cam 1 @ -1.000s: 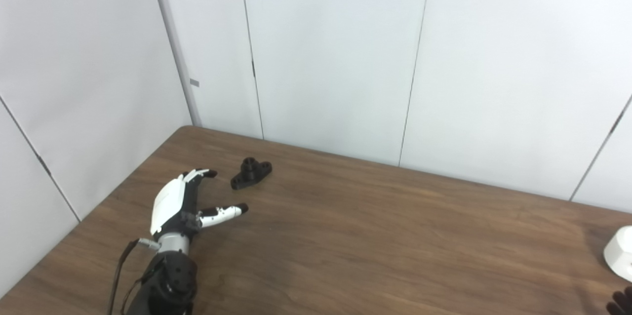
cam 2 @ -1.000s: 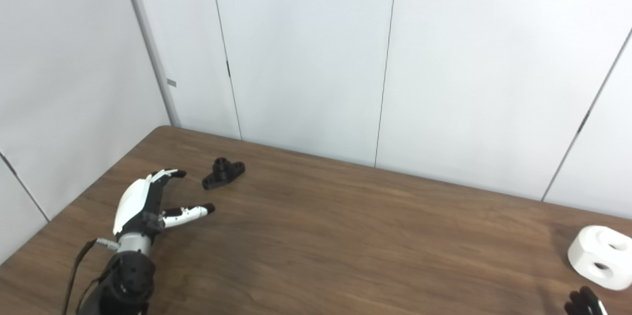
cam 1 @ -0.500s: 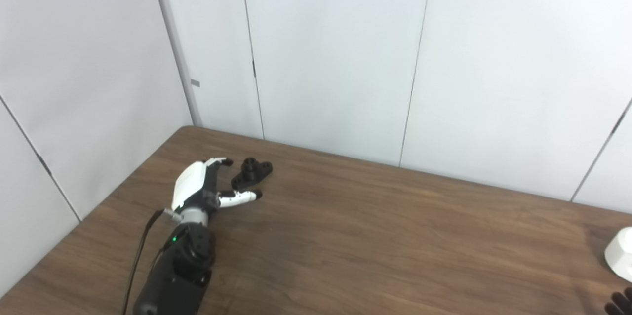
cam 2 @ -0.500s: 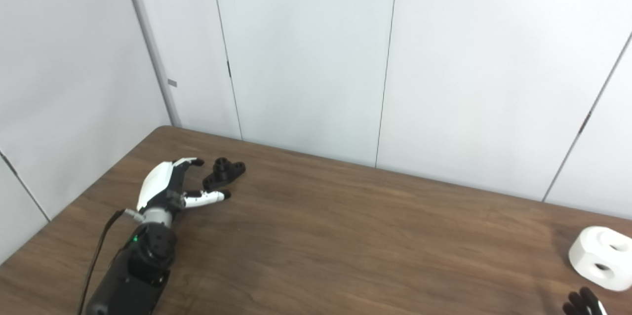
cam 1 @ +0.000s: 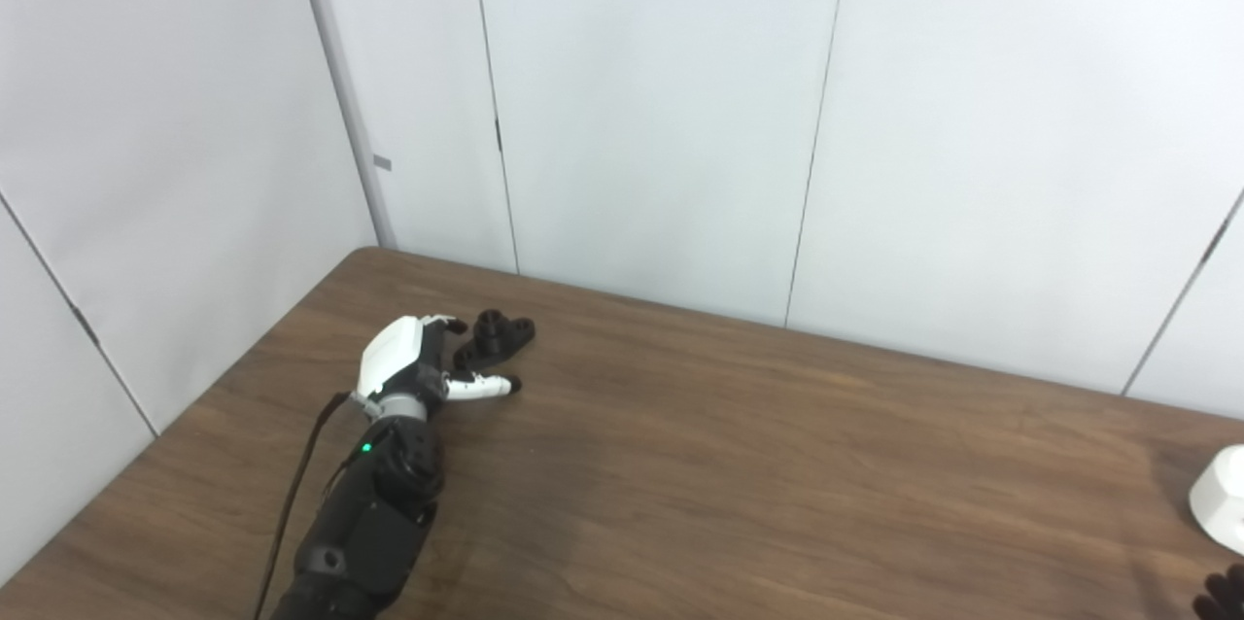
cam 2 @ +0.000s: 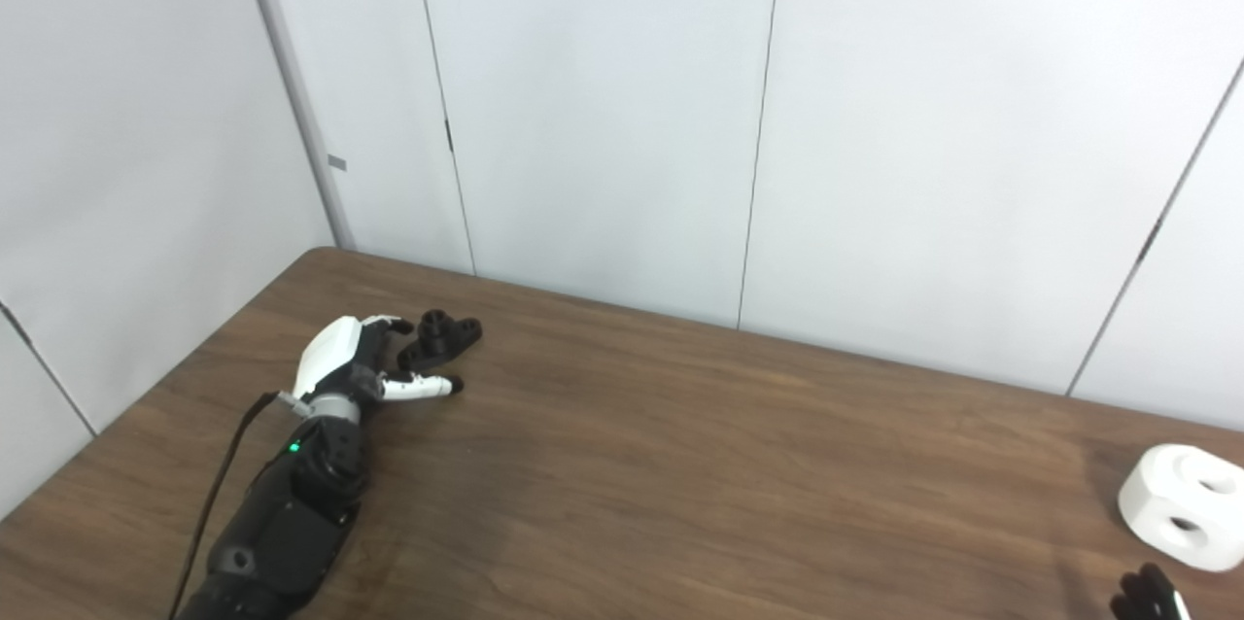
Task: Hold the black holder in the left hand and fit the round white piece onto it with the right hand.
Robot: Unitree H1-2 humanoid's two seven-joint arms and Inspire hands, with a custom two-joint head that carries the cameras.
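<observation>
Table (cam 2: 680,465) of dark wood is serving as the landmark, with everything placed against it from left to right. Left hand (cam 1: 408,365) is lying low over the table's far-left corner region, its fingers (cam 1: 442,323) spread apart and its thumb (cam 1: 483,387) reaching out, the two bracketing the near-left end of the black holder (cam 1: 496,339) without visibly clamping on it; whether any fingertip is touching it cannot be told. Black holder is sitting flat on the table near the far-left corner, its raised boss pointing up. Middle of the table is showing only bare wood. Round white piece (cam 2: 1181,506) is resting on the table's near-right part, well apart from the holder, its holes facing outward. Right hand (cam 2: 1152,596) is showing only as dark fingertips at the bottom-right edge, just beside the white piece; the state of its fingers cannot be told. Progress, as a judgement: early stage, with neither part lifted; grasping the holder, picking up the white piece and fitting them together are all remaining.
</observation>
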